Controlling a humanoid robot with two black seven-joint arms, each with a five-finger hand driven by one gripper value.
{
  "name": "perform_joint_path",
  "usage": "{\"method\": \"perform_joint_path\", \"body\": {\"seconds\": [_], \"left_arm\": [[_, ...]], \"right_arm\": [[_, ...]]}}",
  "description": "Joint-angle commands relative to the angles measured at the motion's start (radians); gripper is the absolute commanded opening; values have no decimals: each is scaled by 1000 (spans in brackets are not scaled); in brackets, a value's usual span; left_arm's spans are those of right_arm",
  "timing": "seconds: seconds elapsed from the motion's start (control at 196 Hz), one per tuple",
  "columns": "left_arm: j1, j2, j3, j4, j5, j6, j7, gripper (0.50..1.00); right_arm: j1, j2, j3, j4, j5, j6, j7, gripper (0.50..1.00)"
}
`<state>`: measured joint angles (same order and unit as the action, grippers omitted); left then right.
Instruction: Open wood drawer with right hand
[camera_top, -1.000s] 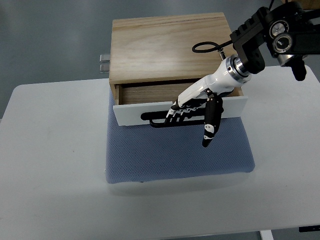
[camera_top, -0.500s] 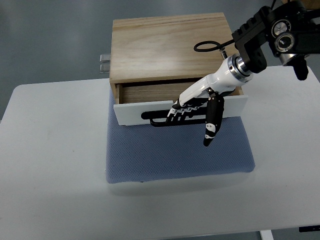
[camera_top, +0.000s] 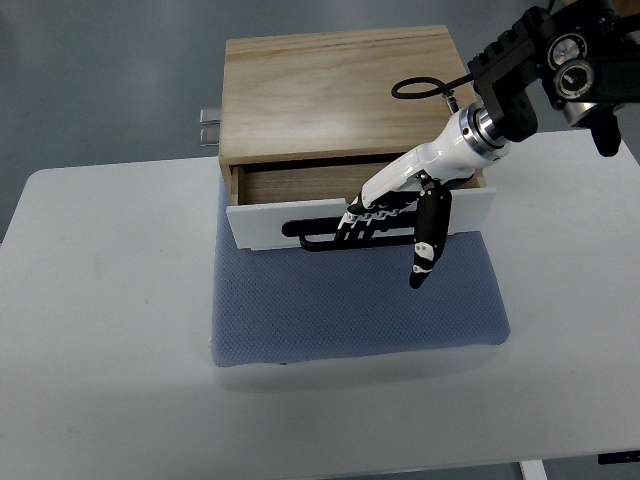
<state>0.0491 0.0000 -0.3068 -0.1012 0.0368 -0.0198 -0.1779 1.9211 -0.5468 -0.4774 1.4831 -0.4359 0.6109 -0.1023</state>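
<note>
The right hand (camera_top: 385, 212) has its fingers hooked on the black handle (camera_top: 325, 236) of the wood drawer (camera_top: 300, 190), which is open a little over the blue mat (camera_top: 350, 305), and the fingers could slip off if the pull goes crooked.

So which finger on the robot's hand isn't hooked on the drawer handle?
The thumb. It points down in front of the white drawer front, free, while the other fingers of the right hand curl into the black handle.
</note>
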Motion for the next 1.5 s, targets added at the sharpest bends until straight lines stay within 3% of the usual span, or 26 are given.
{"method": "perform_joint_path", "body": {"seconds": [0.0,0.643,0.882,1.0,1.346,1.494], "left_arm": [[0,0,0,0,0,1,0,1000],[0,0,0,0,0,0,0,1000],[0,0,0,0,0,0,0,1000],[0,0,0,0,0,0,0,1000],[0,0,0,0,0,0,0,1000],[0,0,0,0,0,0,0,1000]], "right_arm": [[4,-1,-3,-1,0,0,0,940],[-11,21,-29,-1,0,-95,-8,940],[-5,19,-27,0,0,-77,-5,940],[38,-1,-13,0,2,0,1,940],[90,-68,154,-4,51,0,15,944],[26,-74,264,-128,186,0,24,942]]}}
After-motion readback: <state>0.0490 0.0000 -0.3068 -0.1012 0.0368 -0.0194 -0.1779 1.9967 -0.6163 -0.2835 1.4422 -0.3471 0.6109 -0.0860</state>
